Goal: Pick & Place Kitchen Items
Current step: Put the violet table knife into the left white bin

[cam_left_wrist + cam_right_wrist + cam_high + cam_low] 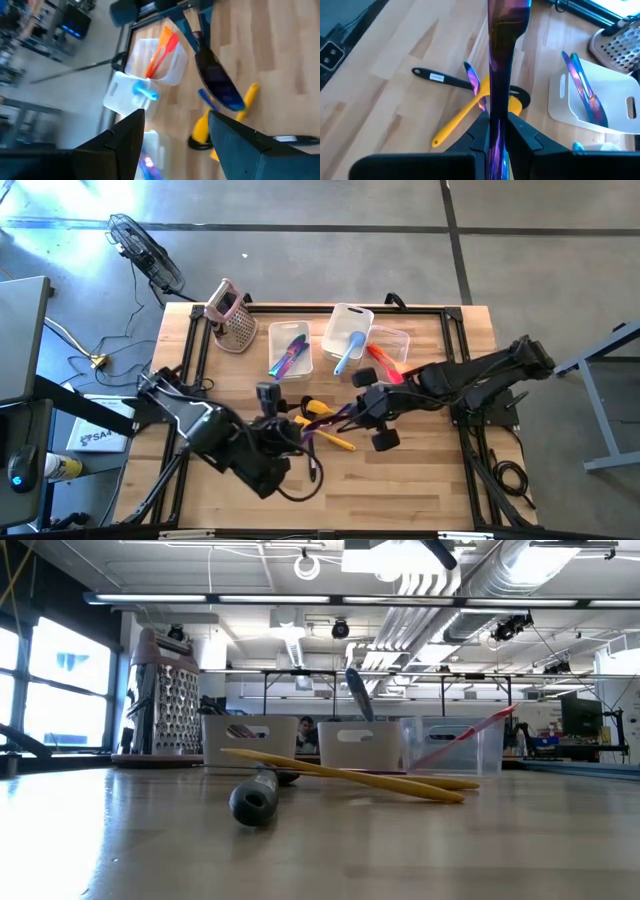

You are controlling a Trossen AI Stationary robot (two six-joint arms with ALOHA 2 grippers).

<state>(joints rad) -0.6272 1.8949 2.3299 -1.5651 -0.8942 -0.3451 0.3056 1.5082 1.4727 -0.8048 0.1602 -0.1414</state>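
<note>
Concrete floor fills the upper part of the high view, with a black fan point(148, 250) lying at upper left and cables trailing down toward a grey cabinet at the left edge. The wooden bench point(420, 475) sits in the centre, pale planks inside a black frame. Along its upper edge, from left to right, stand a pink-topped grater point(231, 317), a white tub holding purple and blue utensils point(290, 352), a white tub with a blue spatula point(348, 352) leaning out, and a clear tub with red and orange utensils point(384, 360).

The left end effector point(268, 402) hangs left of centre over the bench; in its wrist view the two dark fingers point(125, 135) stand wide apart with nothing between them. Just right of it, at the middle of the frame, yellow utensils point(330, 435) lie loose on the planks with a black-handled one point(442, 78) crossing them. The right end effector point(358, 412) reaches in from the right and is clamped on an iridescent purple utensil point(502, 55), lifted clear of the wood above that loose pile.

In the low view a long yellow handle point(345, 775) slants across the bench in front of the tubs, and behind lies a workshop room with ceiling ducts, strip lights and windows at the left.
</note>
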